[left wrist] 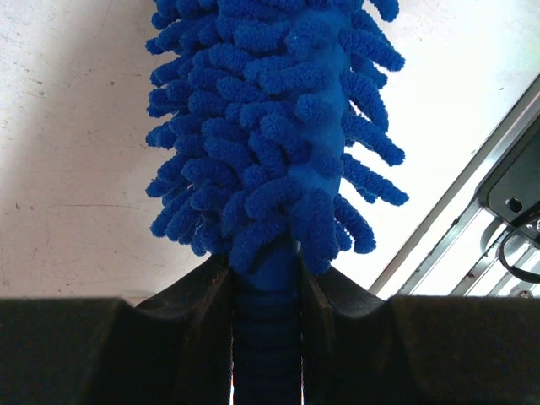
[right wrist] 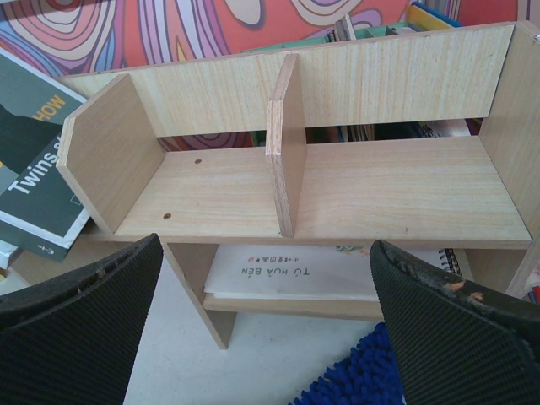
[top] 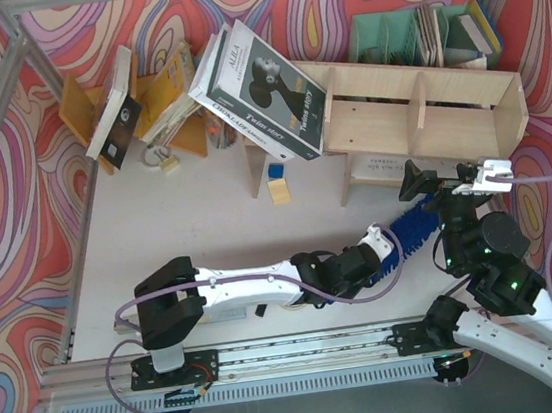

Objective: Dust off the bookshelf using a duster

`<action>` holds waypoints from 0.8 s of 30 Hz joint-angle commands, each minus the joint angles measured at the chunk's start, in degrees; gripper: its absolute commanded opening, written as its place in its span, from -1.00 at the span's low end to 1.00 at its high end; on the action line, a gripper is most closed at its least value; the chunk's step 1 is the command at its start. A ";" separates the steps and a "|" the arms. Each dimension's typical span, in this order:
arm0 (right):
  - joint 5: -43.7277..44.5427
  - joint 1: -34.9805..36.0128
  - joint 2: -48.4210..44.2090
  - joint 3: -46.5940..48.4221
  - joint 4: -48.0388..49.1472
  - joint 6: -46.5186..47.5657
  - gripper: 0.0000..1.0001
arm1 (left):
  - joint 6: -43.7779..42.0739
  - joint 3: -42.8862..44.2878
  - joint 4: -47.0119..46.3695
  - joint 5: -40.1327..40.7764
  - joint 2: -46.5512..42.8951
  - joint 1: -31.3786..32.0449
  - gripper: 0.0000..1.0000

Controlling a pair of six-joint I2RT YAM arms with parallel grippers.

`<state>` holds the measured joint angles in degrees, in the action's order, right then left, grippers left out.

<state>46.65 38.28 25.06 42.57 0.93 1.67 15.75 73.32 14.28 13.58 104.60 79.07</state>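
The pale plywood bookshelf [top: 416, 114] stands at the back right, its open compartments facing up; the right wrist view shows its divider and lower tier [right wrist: 337, 186]. The bright blue fluffy duster [top: 414, 225] lies low over the table in front of the shelf, pointing toward it. My left gripper [top: 387, 245] is shut on the duster's dark blue handle [left wrist: 266, 337], with the fluffy head [left wrist: 270, 126] sticking out ahead. My right gripper [top: 457, 179] is open and empty just in front of the shelf [right wrist: 266, 321]. The duster's tip [right wrist: 354, 380] shows between its fingers.
A white book [right wrist: 295, 270] lies on the shelf's lower tier. Large books [top: 261, 87] lean against the shelf's left end. An orange-yellow book rack [top: 157, 100] stands at the back left, a green file organizer [top: 416, 33] behind the shelf. A small block [top: 276, 181] lies nearby.
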 commanded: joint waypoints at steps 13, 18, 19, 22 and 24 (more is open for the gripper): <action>0.28 0.12 -0.01 -0.37 0.33 0.36 0.98 | -1.26 -0.68 2.44 3.42 -12.15 1.20 -1.00; 0.28 0.13 -0.20 -0.38 0.47 0.30 0.97 | -0.48 -3.02 2.83 2.69 -11.36 1.21 -1.00; 0.28 0.11 -0.23 -0.38 0.41 0.35 0.97 | -0.05 -2.66 3.45 2.46 -10.63 1.19 -1.00; 0.32 0.13 -0.21 -0.36 0.32 0.37 0.97 | 0.26 -1.83 4.82 1.01 -8.74 1.18 -1.00; 0.30 0.12 -0.19 -0.35 0.30 0.27 0.97 | 0.02 -1.95 4.50 0.54 -7.89 1.21 -1.00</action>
<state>46.65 38.28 25.08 42.57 0.93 1.67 15.42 71.33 19.66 14.92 95.26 80.01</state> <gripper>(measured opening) 0.987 0.343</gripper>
